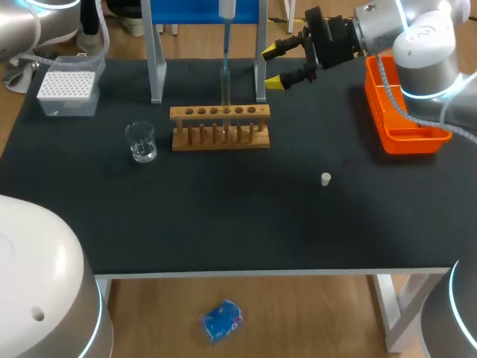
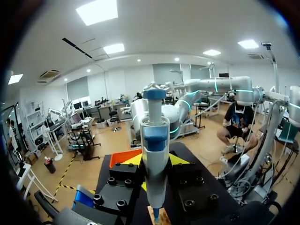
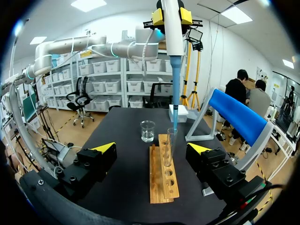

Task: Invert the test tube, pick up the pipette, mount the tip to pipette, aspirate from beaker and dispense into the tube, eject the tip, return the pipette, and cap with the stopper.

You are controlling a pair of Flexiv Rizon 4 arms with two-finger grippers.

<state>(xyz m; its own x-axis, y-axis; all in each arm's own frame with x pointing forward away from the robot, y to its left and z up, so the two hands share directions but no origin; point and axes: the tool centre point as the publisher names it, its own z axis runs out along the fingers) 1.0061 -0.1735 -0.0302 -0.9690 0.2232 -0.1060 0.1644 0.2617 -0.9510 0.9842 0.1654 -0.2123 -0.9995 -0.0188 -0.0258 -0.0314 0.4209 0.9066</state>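
Upper left of the head view: a clear plastic tip box with a white perforated top, near the left edge of the black table. To its right, a small clear glass beaker, well apart from the box and near the left end of the light wooden test-tube rack. Upright in one hole of the rack, a clear glass test tube, with the long blue tip of the white and blue pipette pointing straight down into its mouth. Behind the rack, a grey-legged stand with a blue top, one leg to each side of the tube. Left gripper clamped on the pipette's body from both sides (yellow tips showing either side of it in the right wrist view as well). Upper centre-right, the right gripper hanging with fingers spread wide and nothing between them, level with the stand's right leg and apart from it. Far right, an orange plastic tray by the table's right edge, partly under the right arm. Small white stopper alone right of centre, well apart from everything else; black top stretching from there across the lower half of the frame to the front edge.

Cut off by the top edge of the head view: the pipette's upper body and the left gripper. Tube's lower end masked by the rack's front bar. Liquid level in beaker and tube not discernible.
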